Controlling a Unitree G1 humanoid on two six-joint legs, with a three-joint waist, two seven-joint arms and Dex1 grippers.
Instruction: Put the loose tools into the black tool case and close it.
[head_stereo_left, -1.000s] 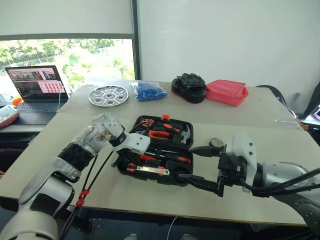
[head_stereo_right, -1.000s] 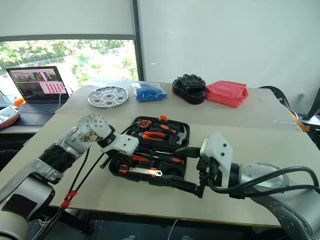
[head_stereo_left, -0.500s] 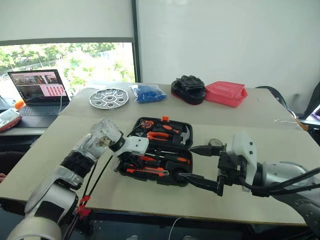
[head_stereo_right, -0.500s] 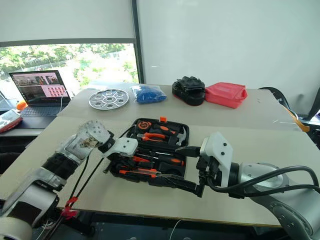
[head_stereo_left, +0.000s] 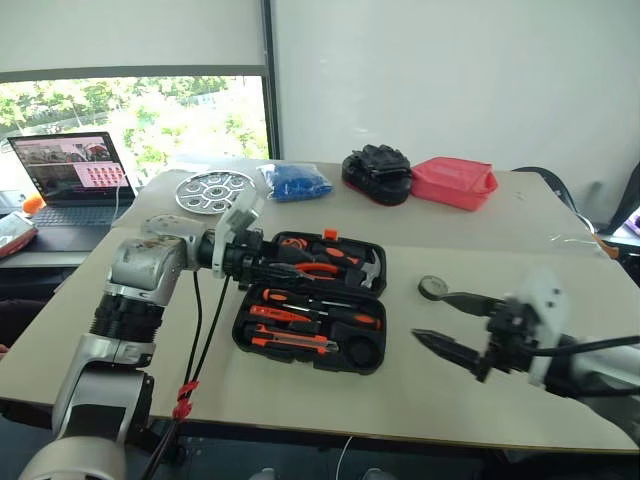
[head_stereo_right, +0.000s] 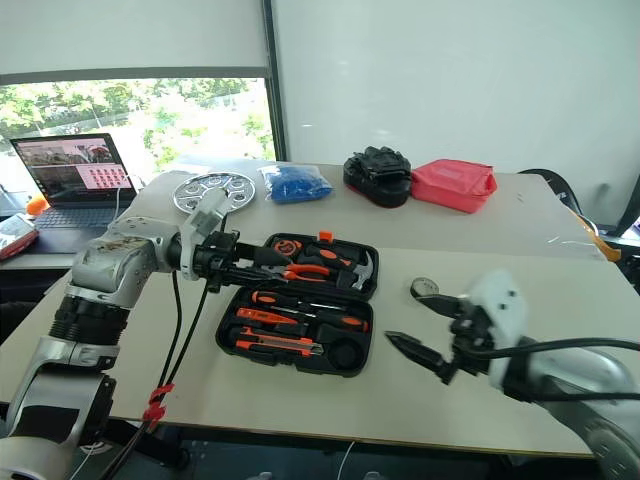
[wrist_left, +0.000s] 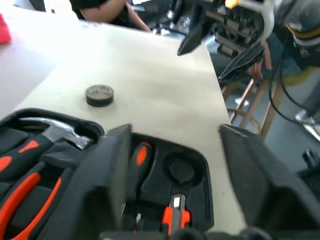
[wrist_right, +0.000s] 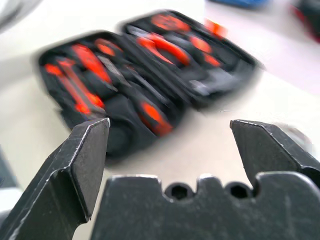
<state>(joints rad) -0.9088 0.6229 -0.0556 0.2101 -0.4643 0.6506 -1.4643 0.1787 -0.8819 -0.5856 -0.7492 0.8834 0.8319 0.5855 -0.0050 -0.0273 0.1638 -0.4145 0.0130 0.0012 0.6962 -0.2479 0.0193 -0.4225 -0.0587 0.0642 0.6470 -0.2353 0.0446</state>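
Observation:
The black tool case (head_stereo_left: 372, 308) lies open mid-table. Screwdrivers (head_stereo_left: 318, 300) and a utility knife (head_stereo_left: 292, 341) sit in its near half, pliers and a hammer (wrist_left: 55, 131) in its far half. A round recess (head_stereo_left: 362, 350) at the case's near right corner holds nothing. A round dark tape measure (head_stereo_left: 432, 288) rests on the table just right of the case. My left gripper (head_stereo_left: 285, 268) hovers over the case's far half, pointing right, open and empty. My right gripper (head_stereo_left: 428, 315) is open and empty, right of the case and just in front of the tape measure.
Along the far side stand a laptop (head_stereo_left: 75, 175), a round silver tray (head_stereo_left: 215, 190), a blue bag (head_stereo_left: 297, 182), a lumpy black bundle (head_stereo_left: 378, 172) and a pinkish-red container (head_stereo_left: 455, 183). A person's arm (wrist_left: 112, 11) shows past the table's far right end.
My left gripper has lifted off the case's near half, swung round to point right, and opened. My right gripper has drawn away from the case's right corner, further right.

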